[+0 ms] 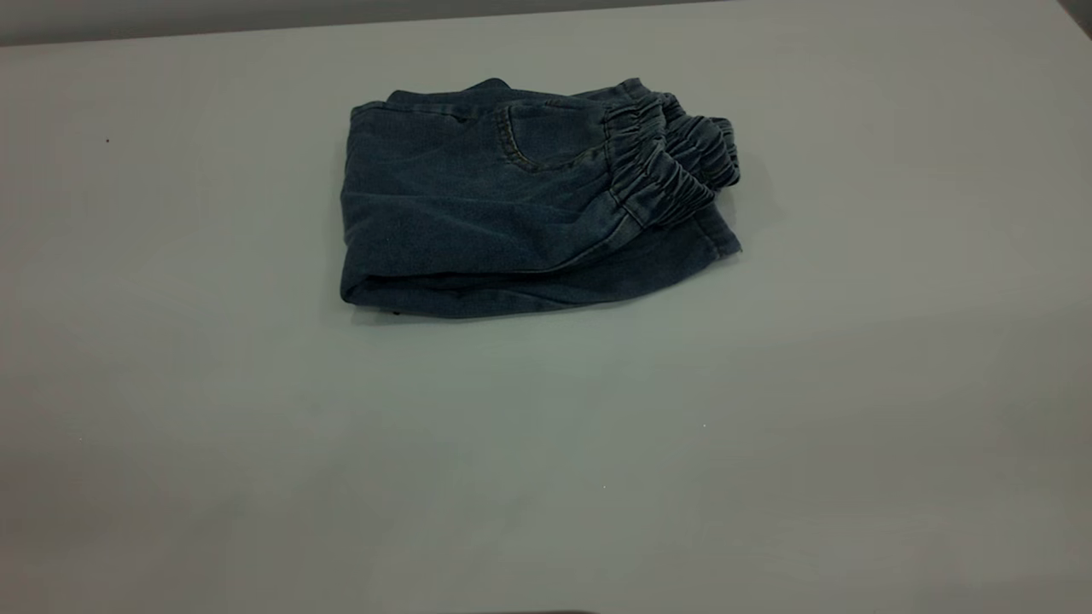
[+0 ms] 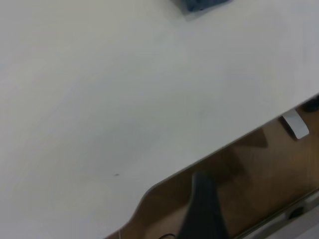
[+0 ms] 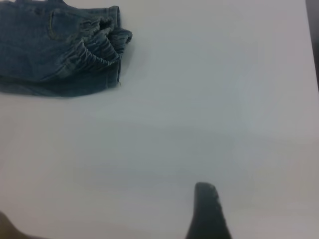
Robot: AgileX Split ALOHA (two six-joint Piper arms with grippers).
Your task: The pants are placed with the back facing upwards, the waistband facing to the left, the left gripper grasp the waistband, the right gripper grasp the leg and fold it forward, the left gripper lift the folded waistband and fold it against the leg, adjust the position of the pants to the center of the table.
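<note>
White and plain, the table (image 1: 256, 443) fills nearly the whole exterior view, with a grey strip of background along its far edge. On it, a little toward the far side and roughly midway across, lie the pants (image 1: 512, 213), folded into a compact denim bundle. The gathered elastic waistband (image 1: 674, 162) sits on top at the bundle's right end, doubled back over the layers beneath, and a curved pocket seam (image 1: 512, 145) shows on the upper layer. The fold edge runs along the left end, where two thick layers stack flat on the tabletop.

Neither arm appears in the exterior view. In the left wrist view one dark finger (image 2: 204, 209) of the left gripper hangs past the table's edge, over a brown floor, well apart from the pants. In the right wrist view one dark finger (image 3: 208, 211) of the right gripper hovers over bare table, well apart from the bundle. With only one finger visible on each, I cannot tell how far either claw is open; neither touches the cloth
</note>
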